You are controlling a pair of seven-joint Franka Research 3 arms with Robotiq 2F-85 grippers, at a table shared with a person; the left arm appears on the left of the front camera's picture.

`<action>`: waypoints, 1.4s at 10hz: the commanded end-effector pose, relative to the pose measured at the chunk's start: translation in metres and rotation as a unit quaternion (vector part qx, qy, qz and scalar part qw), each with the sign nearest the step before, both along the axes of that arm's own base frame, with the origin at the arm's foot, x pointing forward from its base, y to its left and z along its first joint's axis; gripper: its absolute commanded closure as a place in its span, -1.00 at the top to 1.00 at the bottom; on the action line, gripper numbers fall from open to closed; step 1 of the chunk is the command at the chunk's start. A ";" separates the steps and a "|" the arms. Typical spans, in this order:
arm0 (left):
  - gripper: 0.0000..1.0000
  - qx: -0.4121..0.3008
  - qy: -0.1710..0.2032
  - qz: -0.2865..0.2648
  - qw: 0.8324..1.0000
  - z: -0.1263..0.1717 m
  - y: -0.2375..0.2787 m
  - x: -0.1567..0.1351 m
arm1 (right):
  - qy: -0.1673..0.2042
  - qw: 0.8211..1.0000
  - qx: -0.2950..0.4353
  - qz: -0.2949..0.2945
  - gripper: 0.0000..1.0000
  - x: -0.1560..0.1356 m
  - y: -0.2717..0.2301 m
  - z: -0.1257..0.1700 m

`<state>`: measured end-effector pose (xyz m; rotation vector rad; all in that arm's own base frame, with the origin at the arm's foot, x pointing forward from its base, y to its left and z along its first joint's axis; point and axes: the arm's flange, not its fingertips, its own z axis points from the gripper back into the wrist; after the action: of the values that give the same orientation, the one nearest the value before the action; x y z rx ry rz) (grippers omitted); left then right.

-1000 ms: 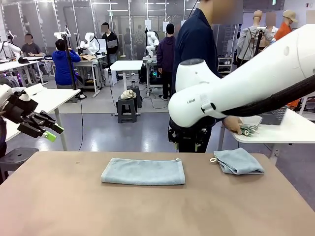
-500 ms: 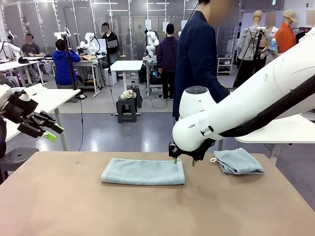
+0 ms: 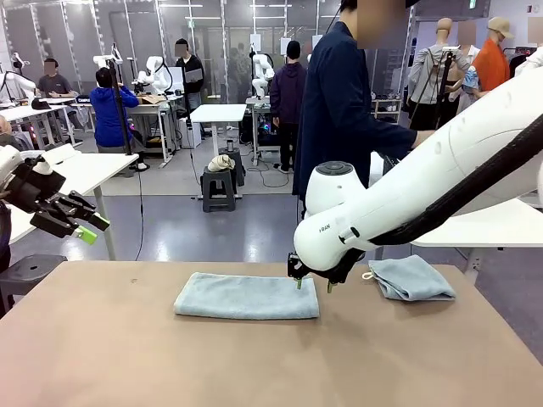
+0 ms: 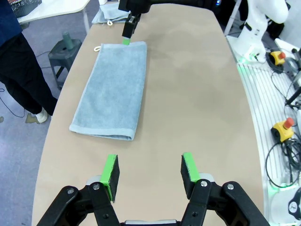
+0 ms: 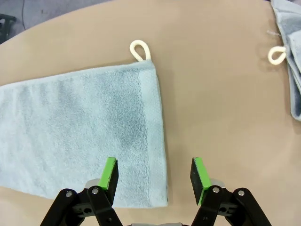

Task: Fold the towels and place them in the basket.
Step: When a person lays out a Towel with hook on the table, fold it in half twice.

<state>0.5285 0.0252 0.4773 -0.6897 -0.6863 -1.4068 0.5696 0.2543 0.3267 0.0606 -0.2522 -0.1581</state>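
A long pale blue-grey terry towel (image 3: 247, 297) is straddled at its looped end by the right gripper (image 3: 312, 287), jaws released; the left gripper (image 3: 81, 225), likewise released, is held well away from that towel.

Both grippers open and empty; check arm positions below.
Your left gripper (image 3: 83, 227) sits raised at the frame's left edge, jaws apart, fingers pointing right and slightly down. Your right arm (image 3: 424, 178) sweeps from upper right to centre, its right gripper (image 3: 313, 286) pointing downward, jaws apart.
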 end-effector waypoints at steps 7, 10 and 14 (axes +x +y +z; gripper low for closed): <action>0.35 0.007 0.002 0.004 1.000 0.002 0.000 -0.001 | 0.009 1.000 -0.009 0.002 0.56 0.032 0.012 -0.025; 0.35 0.007 0.002 0.004 1.000 0.002 0.000 -0.001 | 0.021 1.000 -0.011 0.000 0.56 0.036 0.011 -0.032; 0.35 0.007 0.002 0.004 1.000 0.002 0.000 -0.001 | 0.028 1.000 -0.007 0.007 0.47 0.037 0.010 -0.037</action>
<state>0.5285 0.0253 0.4773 -0.6897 -0.6863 -1.4067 0.6004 0.2620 0.2898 0.0374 -0.2119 -0.1587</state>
